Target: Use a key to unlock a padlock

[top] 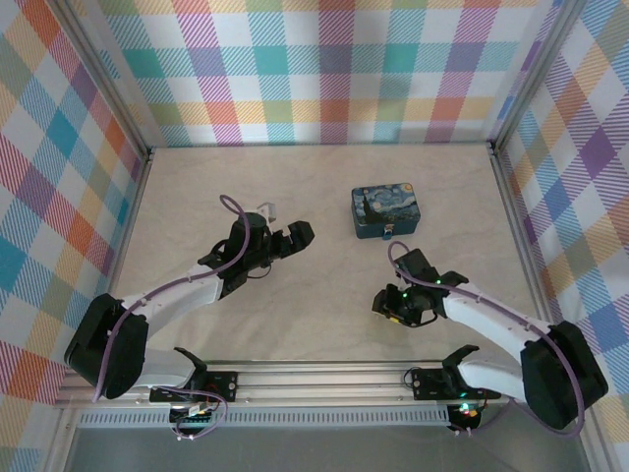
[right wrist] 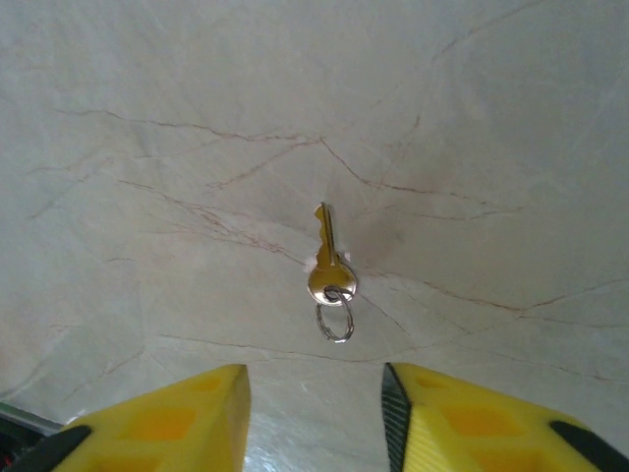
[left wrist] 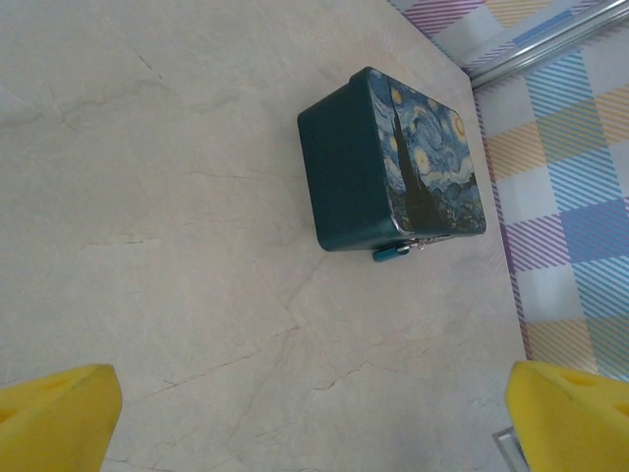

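The key (right wrist: 328,265) is small and brass-coloured, with a wire ring (right wrist: 335,321) through its head. It lies flat on the marble table, blade pointing away from me. My right gripper (right wrist: 314,418) hovers just short of the ring, its yellow fingers (right wrist: 167,418) partly apart with nothing between them. In the top view this gripper (top: 383,303) points down at the table near the front right. The padlock (left wrist: 390,253) is a tiny blue-grey lock hanging at the front of the painted box (left wrist: 393,162). My left gripper (top: 293,239) stands wide open to the left of the box (top: 386,211), holding nothing.
Plaid walls close the table on three sides, with a metal post at each back corner. Bare marble (top: 324,285) lies between the two arms and in front of the box.
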You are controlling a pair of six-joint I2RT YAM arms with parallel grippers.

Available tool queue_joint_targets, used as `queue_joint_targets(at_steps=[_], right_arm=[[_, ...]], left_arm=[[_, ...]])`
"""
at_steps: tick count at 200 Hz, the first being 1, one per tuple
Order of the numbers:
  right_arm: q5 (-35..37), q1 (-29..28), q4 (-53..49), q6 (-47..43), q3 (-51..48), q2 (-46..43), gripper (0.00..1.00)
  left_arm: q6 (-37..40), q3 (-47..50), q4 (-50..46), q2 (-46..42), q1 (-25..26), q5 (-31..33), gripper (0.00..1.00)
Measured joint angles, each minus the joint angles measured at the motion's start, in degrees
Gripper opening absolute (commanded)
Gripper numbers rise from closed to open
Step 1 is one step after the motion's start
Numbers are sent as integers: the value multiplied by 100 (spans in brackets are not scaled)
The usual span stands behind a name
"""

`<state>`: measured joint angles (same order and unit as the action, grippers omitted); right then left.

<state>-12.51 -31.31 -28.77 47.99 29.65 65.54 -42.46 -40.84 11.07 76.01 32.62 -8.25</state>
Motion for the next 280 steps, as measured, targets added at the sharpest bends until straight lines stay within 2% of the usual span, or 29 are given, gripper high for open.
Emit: queue_joint_targets(at_steps=[77,159,230,280], right_arm=[[48,-205,190,90,42,704,25],[118,-212,260,92,149,881,20],[133,-251,457,85,297,1054,4],[199,-254,601,61,286,1001,0]], left_arm=[[4,33,-42,-192,0,83,100],[7,33,-44,-195,0,85,100],[26,33,-50,-221,0,144,100],[42,33,-50,-269,0,142,100]])
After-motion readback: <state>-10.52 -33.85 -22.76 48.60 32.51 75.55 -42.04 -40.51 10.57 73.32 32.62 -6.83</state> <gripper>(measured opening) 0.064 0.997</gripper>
